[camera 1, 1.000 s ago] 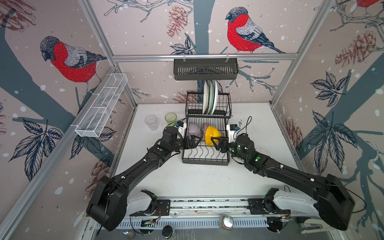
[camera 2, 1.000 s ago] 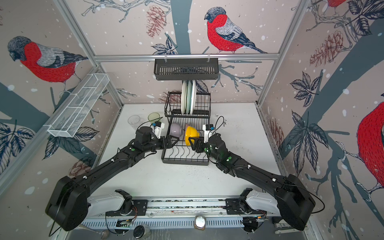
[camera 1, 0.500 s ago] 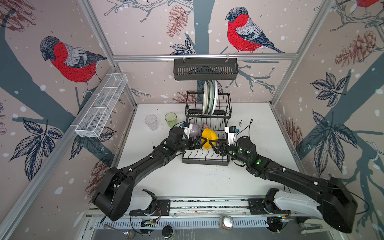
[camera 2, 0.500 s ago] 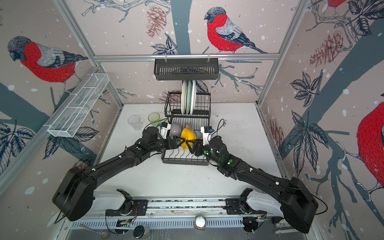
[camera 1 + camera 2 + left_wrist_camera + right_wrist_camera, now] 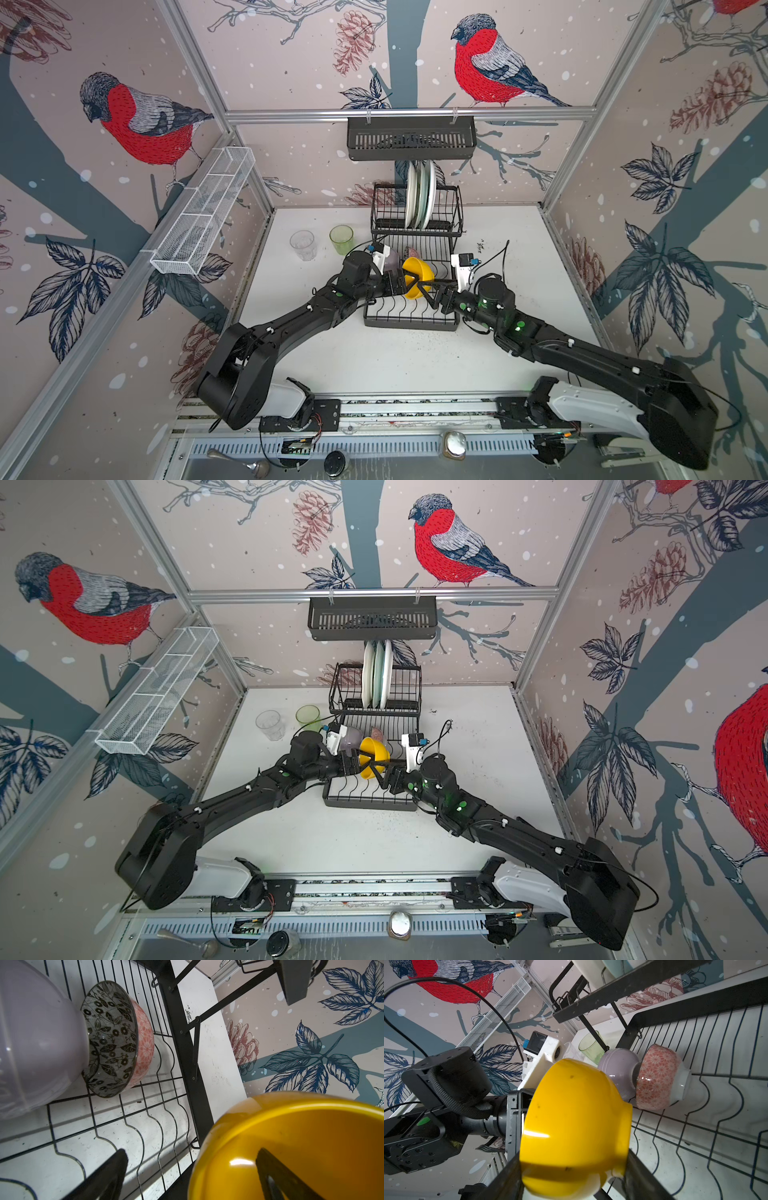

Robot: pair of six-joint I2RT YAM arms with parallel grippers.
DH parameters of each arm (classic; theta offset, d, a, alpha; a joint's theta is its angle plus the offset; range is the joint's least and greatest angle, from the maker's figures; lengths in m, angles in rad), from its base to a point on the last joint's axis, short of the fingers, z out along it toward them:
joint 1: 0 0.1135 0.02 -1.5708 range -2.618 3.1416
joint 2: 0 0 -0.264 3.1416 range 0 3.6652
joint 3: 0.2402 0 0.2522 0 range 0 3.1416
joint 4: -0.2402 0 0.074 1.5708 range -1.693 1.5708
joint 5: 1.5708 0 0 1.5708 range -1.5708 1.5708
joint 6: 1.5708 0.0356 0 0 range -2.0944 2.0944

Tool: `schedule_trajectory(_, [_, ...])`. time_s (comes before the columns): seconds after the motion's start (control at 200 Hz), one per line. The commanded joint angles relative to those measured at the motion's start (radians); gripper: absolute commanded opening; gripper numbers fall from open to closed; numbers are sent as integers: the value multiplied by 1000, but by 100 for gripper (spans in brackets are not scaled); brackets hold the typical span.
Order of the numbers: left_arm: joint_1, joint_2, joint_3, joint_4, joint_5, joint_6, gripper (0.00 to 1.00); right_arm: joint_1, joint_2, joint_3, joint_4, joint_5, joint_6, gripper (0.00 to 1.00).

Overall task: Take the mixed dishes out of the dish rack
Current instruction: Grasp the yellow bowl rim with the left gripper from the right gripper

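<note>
My right gripper (image 5: pixel 426 291) (image 5: pixel 573 1159) is shut on the yellow bowl (image 5: pixel 417 276) (image 5: pixel 575 1126), tipped on its side over the lower tier of the black dish rack (image 5: pixel 411 322) (image 5: pixel 370 802). My left gripper (image 5: pixel 409 282) (image 5: pixel 192 1152) is open and straddles that bowl's rim, one finger inside the yellow bowl (image 5: pixel 301 1147) and one outside. Behind it on the lower tier lean a lilac bowl (image 5: pixel 35 1043) (image 5: pixel 616 1068) and a pink-patterned bowl (image 5: pixel 143 1043) (image 5: pixel 656 1078). Three plates (image 5: pixel 420 195) (image 5: pixel 376 673) stand upright in the upper tier.
A green glass (image 5: pixel 341 239) and a clear ribbed glass (image 5: pixel 303 245) stand on the white table left of the rack. A black slotted basket (image 5: pixel 411 139) hangs on the back rail above the plates. A white mesh basket (image 5: pixel 203 212) hangs on the left wall.
My left gripper has moved right, past the lilac bowl, up to the yellow bowl's rim. The right gripper has shifted slightly left with the bowl in it.
</note>
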Motion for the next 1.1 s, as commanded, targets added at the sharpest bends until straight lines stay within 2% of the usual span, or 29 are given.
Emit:
schedule_trajectory(0.0, [-1,0,-1,77,21,-19,90,2,-2,8,63,-3,-2,56])
schedule_trajectory(0.255, [-1,-19,-38,142,35,-65,64,2,3,11,73,-20,3,60])
schedule_trajectory(0.425, [-1,-31,-60,171,49,-86,53,1,10,-2,96,-48,9,61])
schedule_trajectory(0.735, [-2,-57,-86,180,53,-93,43,0,35,-8,129,-100,27,60])
schedule_trajectory(0.875, [-2,-49,-81,199,68,-105,25,-1,29,-16,136,-96,29,61])
schedule_trajectory(0.941, [-1,-47,-81,204,70,-109,23,-1,27,-17,137,-96,31,61])
schedule_trajectory(1.046, [-2,-47,-83,195,75,-104,11,-1,24,-22,140,-98,33,63])
schedule_trajectory(1.096, [-1,-50,-84,193,77,-102,10,-2,23,-25,142,-98,34,64])
